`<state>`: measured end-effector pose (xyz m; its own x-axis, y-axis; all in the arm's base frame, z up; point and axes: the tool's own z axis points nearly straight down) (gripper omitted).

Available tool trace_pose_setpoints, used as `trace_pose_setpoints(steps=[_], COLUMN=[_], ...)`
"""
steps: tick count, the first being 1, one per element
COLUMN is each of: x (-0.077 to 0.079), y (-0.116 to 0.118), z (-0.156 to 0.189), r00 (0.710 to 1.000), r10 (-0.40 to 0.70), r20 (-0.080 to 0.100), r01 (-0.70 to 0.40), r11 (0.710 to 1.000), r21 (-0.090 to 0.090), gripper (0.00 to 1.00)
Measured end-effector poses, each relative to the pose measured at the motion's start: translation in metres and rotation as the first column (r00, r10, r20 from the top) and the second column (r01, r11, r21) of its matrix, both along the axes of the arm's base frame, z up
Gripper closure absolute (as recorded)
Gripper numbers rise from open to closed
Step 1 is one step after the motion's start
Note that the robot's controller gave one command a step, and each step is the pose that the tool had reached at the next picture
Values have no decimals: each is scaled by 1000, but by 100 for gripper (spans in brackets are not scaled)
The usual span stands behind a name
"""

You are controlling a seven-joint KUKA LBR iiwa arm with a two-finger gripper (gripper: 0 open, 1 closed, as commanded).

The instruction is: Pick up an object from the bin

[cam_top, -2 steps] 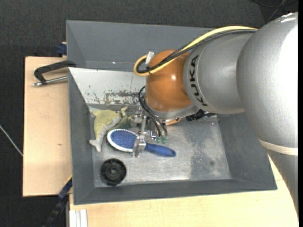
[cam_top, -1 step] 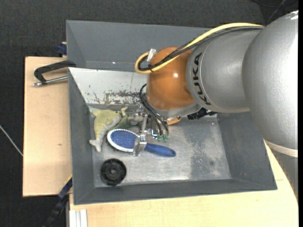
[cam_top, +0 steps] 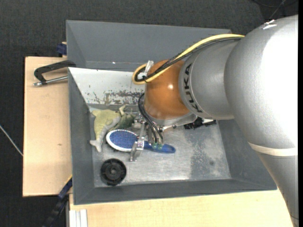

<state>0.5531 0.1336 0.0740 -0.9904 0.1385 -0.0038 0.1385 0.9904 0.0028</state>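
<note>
My gripper [cam_top: 142, 138] hangs low in the left half of the bin, its metal fingers reaching down onto the neck of a blue hairbrush [cam_top: 124, 139]. The brush has an oval blue head with a white rim, and its blue handle [cam_top: 163, 148] points right. Whether the fingers are closed on it I cannot make out. A pale yellow-green soft toy [cam_top: 105, 120] lies just left of and behind the brush head. A black round disc [cam_top: 113, 170] sits near the bin's front left corner.
The arm and its orange wrist cover fill the upper right of the bin and hide the floor beneath them. Bare bin floor shows to the right of the brush handle and along the front wall.
</note>
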Motion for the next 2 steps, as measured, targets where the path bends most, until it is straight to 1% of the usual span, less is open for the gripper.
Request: trace_pose_setpoints(steps=[1,2], x=[1,2], y=[1,1], z=[2,3], r00=[1000,1000], r10=[0,0], r20=[-3,3], r01=[0,0], r11=[1000,1000], r21=[0,1], gripper=[0,100])
